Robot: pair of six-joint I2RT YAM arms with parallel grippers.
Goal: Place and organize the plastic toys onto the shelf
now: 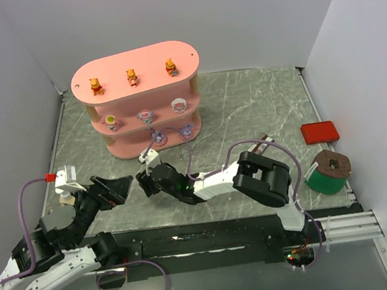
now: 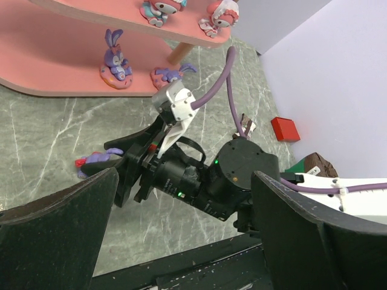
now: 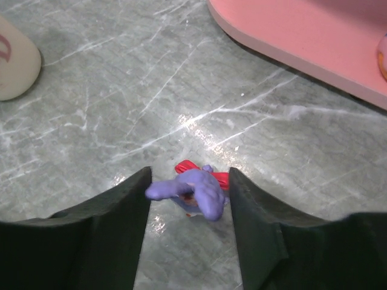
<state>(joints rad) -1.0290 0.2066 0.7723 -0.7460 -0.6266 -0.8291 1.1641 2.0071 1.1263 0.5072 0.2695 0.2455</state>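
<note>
The pink shelf (image 1: pixel 148 58) stands at the back left. Three orange bears (image 1: pixel 131 76) are on its top tier, three pink-white toys (image 1: pixel 145 115) on the middle tier, and two purple toys (image 1: pixel 157 136) on the bottom tier; these two also show in the left wrist view (image 2: pixel 115 60). A third purple toy (image 3: pixel 196 192) with a red bow lies on the table in front of the shelf. My right gripper (image 3: pixel 188 193) is low over it, with a finger close on each side and a thin gap on the right. My left gripper (image 1: pixel 111 189) is wide open and empty, just left of the right gripper.
A red flat box (image 1: pixel 318 132) and a green roll with a brown top (image 1: pixel 328 171) sit at the right edge. A pale rounded object (image 3: pixel 15 57) lies on the table left of the toy. White walls close in the table on three sides.
</note>
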